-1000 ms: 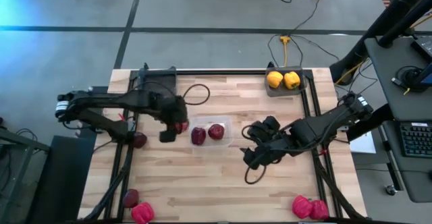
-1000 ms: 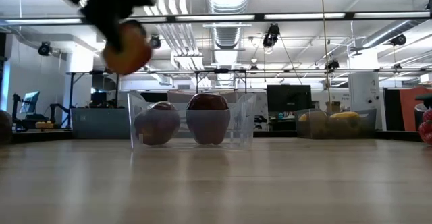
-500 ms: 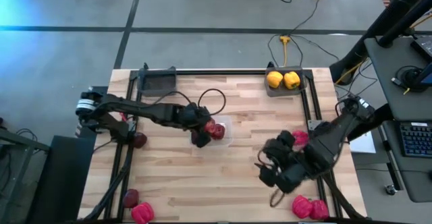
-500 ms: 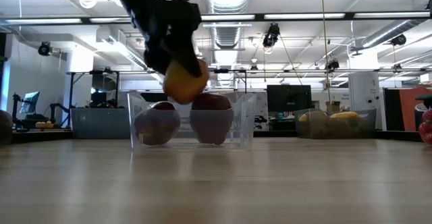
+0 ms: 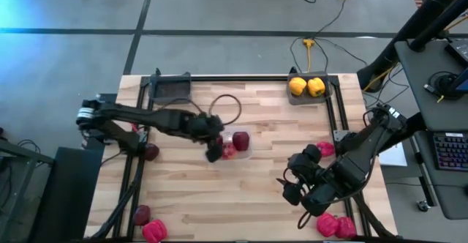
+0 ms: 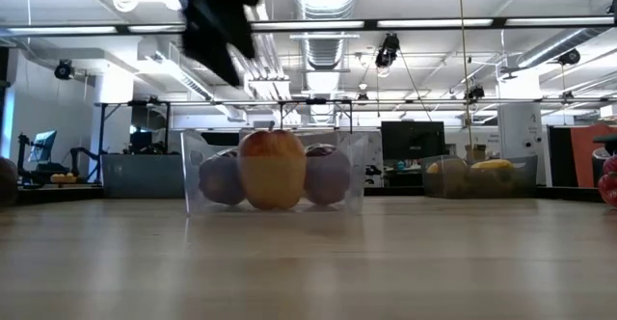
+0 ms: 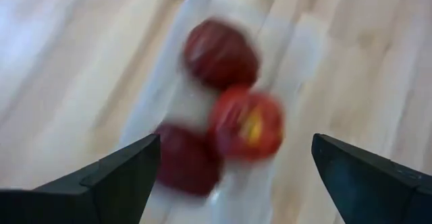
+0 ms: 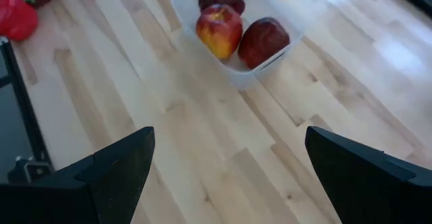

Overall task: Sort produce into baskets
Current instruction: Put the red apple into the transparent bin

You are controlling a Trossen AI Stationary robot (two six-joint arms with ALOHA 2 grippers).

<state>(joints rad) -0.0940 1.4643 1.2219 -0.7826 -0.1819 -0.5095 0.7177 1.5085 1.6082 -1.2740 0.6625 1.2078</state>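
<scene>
High view: the empty, wide-open right pincer (image 5: 307, 197) hovers just beside the red peppers (image 5: 334, 226), nearer than the left arm.

table (image 5: 219, 199): pale wood, slightly shiny | container (image 8: 236, 72): clear plastic | apples (image 8: 219, 30): glossy skin

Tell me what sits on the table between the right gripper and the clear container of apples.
Nothing: in the right wrist view, only bare wooden table lies between the open right gripper and the clear container holding three apples. The high view agrees.
</scene>
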